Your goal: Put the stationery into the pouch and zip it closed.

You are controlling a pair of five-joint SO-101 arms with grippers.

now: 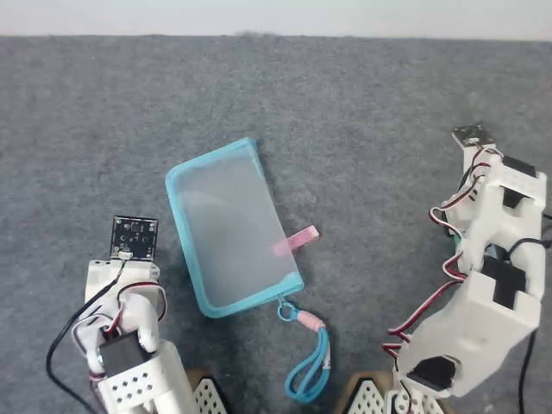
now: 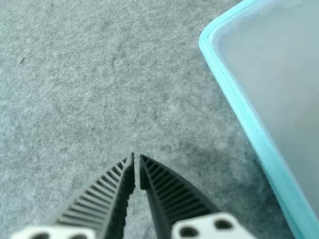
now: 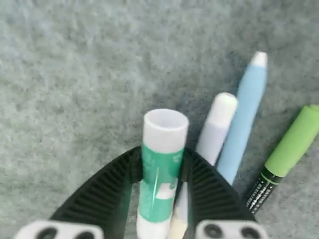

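The translucent pouch [image 1: 228, 228] with a teal rim lies flat mid-table. Its zip pull ring [image 1: 285, 309] and blue wrist strap [image 1: 309, 366] trail off its near corner. A pink piece [image 1: 296, 241] pokes out of its right edge, with one end showing through the pouch face. My right gripper [image 3: 162, 157] is shut on a green-and-white glue stick [image 3: 164, 129]. Beside it on the mat lie a pale pen [image 3: 214, 124], a blue pen [image 3: 244, 114] and a green marker [image 3: 286, 149]. My left gripper [image 2: 136, 158] is shut and holds nothing, low over bare mat just off the pouch [image 2: 279, 74].
A grey felt mat [image 1: 345, 95] covers the table. The left arm [image 1: 129, 328] stands at the near left, and the right arm [image 1: 492, 259] rises at the right edge, covering the pens from above. The far half of the mat is bare.
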